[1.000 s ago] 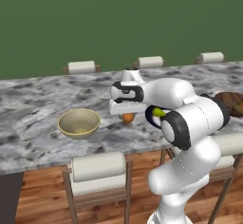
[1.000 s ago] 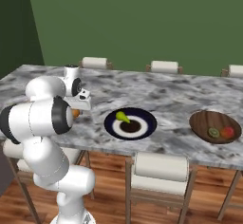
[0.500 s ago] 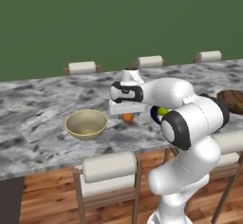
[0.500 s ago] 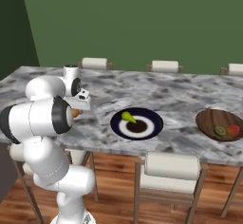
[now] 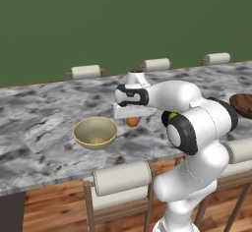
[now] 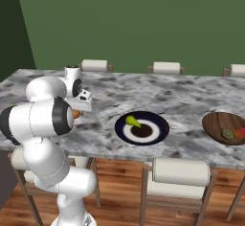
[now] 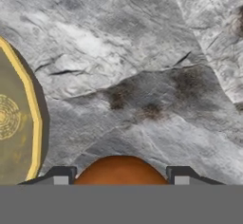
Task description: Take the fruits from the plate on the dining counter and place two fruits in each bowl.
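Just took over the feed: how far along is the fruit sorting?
Done: the dark brown wooden bowl holds two fruits. In hand: the gripper holds a round orange fruit beside the pale tan bowl, which looks empty. Left: drop it in, then move the yellow-green elongated fruit off the dark-rimmed plate.

1. The grey marbled stone table (image 7: 142, 76) is bare below the fingers (image 7: 61, 175).
2. The deep tan-yellow round bowl (image 5: 95, 132) sits just beside them, its rim (image 7: 34, 123) standing up in the way.
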